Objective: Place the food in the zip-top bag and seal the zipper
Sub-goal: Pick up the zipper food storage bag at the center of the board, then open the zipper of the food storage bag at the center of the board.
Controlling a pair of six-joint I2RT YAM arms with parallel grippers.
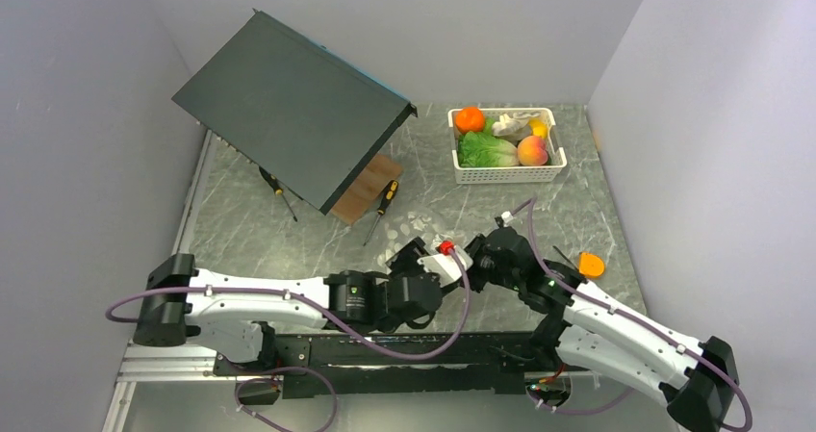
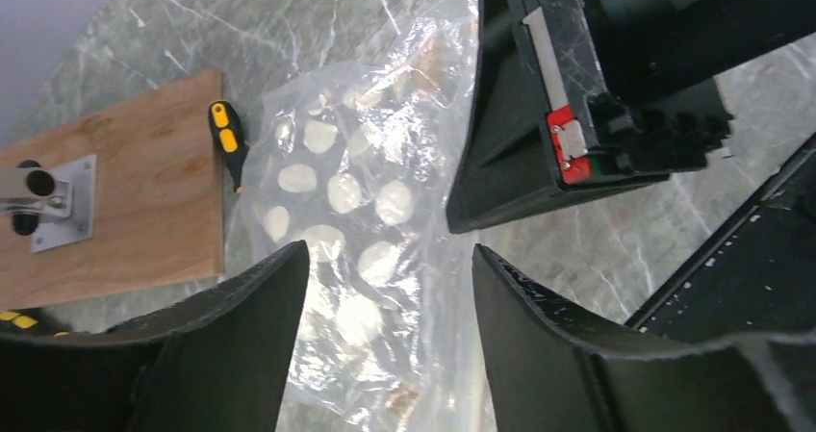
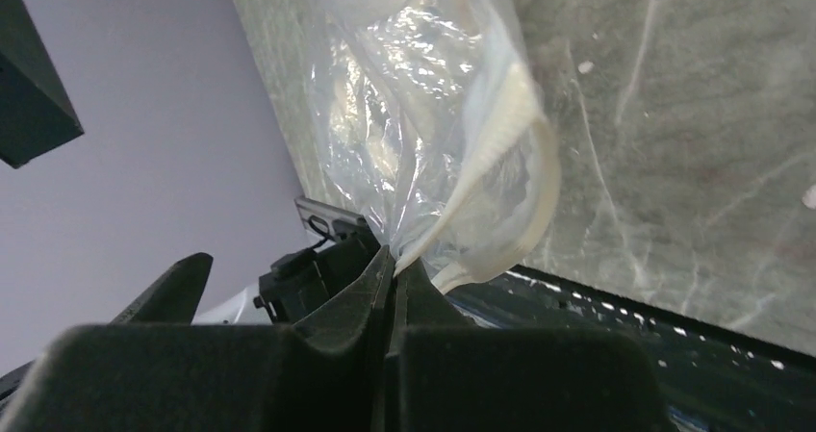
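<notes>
Left of the zip-top bag [image 2: 356, 191], a tilted dark panel [image 1: 289, 105] overhangs the desk [image 1: 577, 211] and takes up that side's far corner. A wooden board [image 2: 115, 201] under it ends just beside the bag's left edge. Bare marble runs beyond the bag to the basket [image 1: 505, 174], and walls close in the desk's left, far and right sides.

The bag lies crumpled at the near middle of the desk. It is clear plastic with white dots and no food inside. The left claw [image 2: 385, 259] hangs over it, released, with its fingers spread either side of the dotted film. The right claw [image 3: 393, 264] is clenched on the zipper [image 3: 500, 134] and holds that edge up. Above the pinch the whitish strip splits into one straight band and one bowed band.

A screwdriver [image 2: 226, 134] touches the bag's left edge, and a second one [image 1: 279, 190] lies farther left. The right claw's black body crowds the bag's right side. The food [image 1: 486, 149] sits in the basket, beyond and right of the bag. One orange piece [image 1: 592, 264] lies alone well right of it.
</notes>
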